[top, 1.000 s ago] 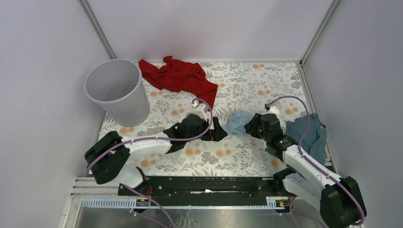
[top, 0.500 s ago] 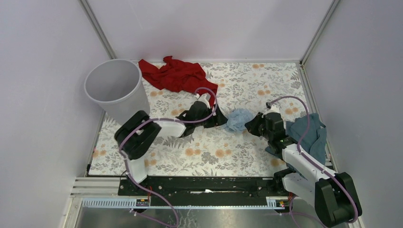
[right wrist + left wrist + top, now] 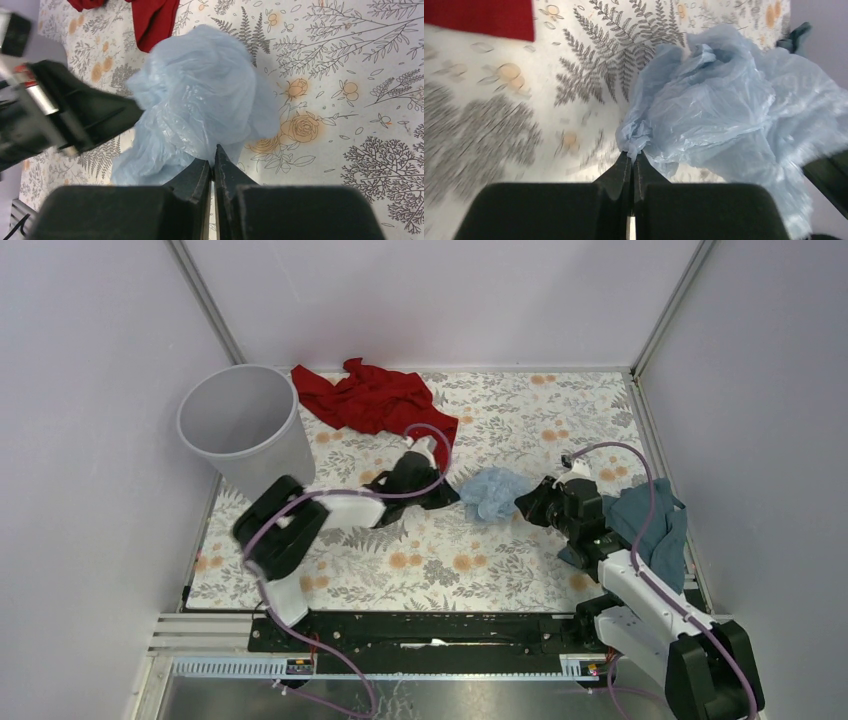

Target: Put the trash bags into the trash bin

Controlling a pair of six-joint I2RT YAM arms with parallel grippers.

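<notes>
Pinching trash bag from both ends rn.

Top cam: my left pincer is on its left side and my right pincer on its right. Bag sits crumpled btw them, mid-table on the floral table cover. Trash bin stands upright in far-left corner, well apart from bag. Red cloth lies just beyond left pincer, teal cloth beside right arm. Neither is gripped, not my job.

Left wrist cam: left pincer is pressed together on a twisted tuft of film at the bag edge. Small bite makes sense imo: film is thin & glossy, and a tuft gives the fingers sth to clamp. Red cloth corner is top-left, away from the grip.

Right wrist cam: right pincer is near-closed, only a sliver btw fingers. Bag lower edge runs into the tips, so it reads as pinching film, but can't see how deep. Left pincer is on the bag's left side.

Judgement: this is the grasp step, carry not begun. Two-end hold is prob there to keep the film bunched. Bin is on the left, so left arm should carry. Right must let go first or the film stretches/tears.
</notes>
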